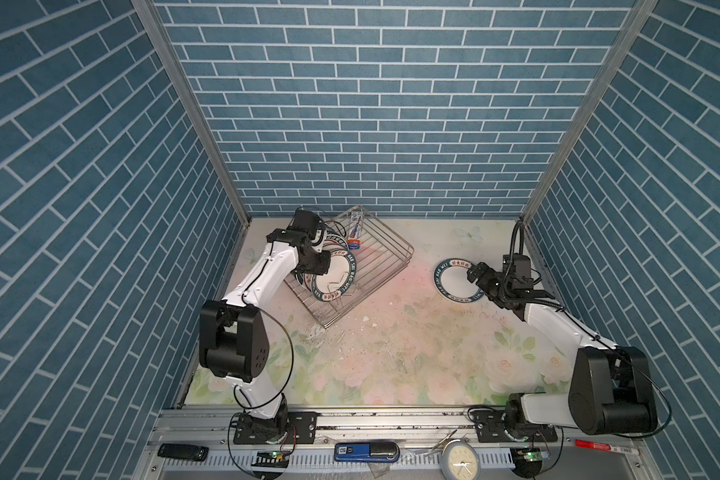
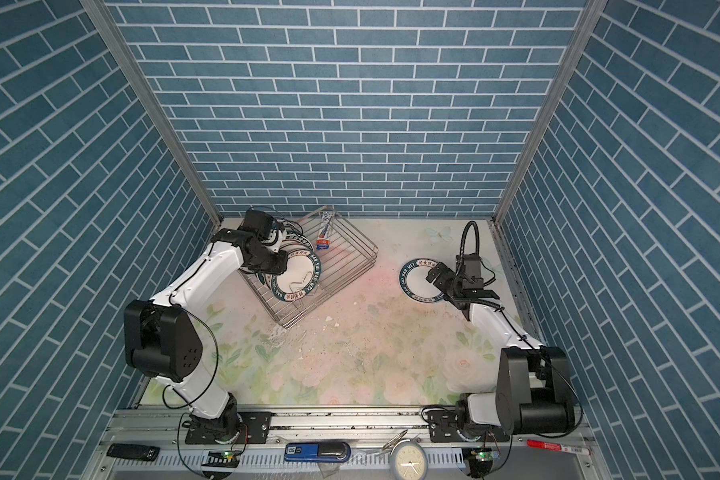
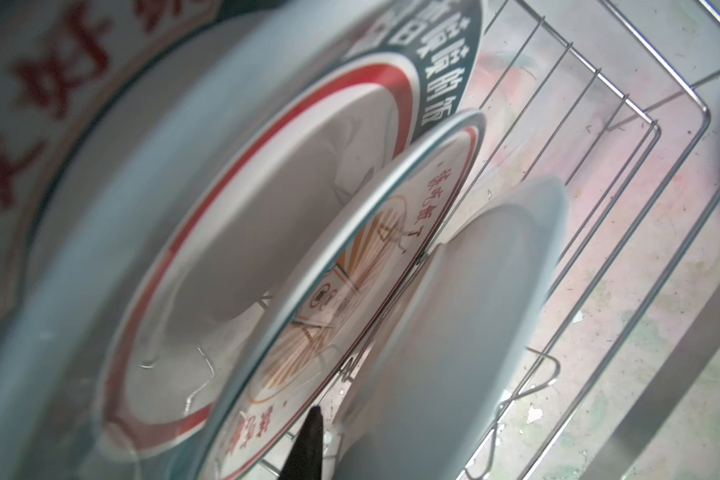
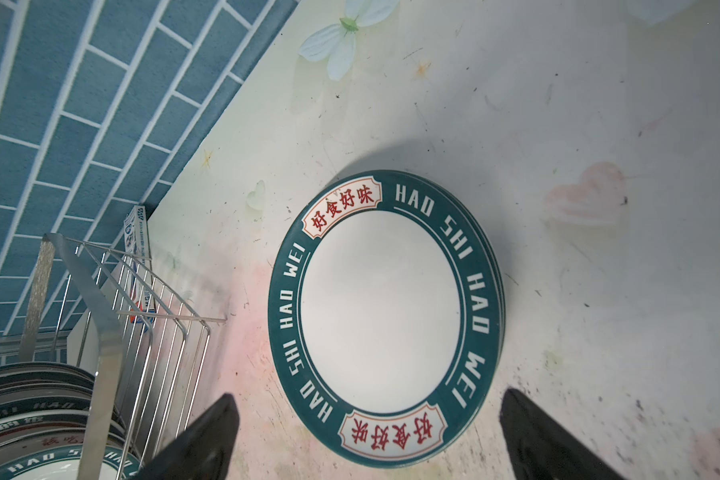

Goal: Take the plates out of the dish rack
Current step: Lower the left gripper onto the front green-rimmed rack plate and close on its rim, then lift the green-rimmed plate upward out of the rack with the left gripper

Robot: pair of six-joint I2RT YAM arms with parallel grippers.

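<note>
Not far in yet, I'd say. One plate (image 4: 381, 316) lies flat on the tabletop (image 1: 391, 357), maybe a small stack since edges peek out under it. The right fingers (image 4: 208, 440) are spread wide over it, holding nothing. Several plates (image 1: 333, 280) are left standing in the rack (image 1: 383, 253). The left fingers (image 3: 308, 440) are down among them, and I can't tell if they've got a grip.
</note>
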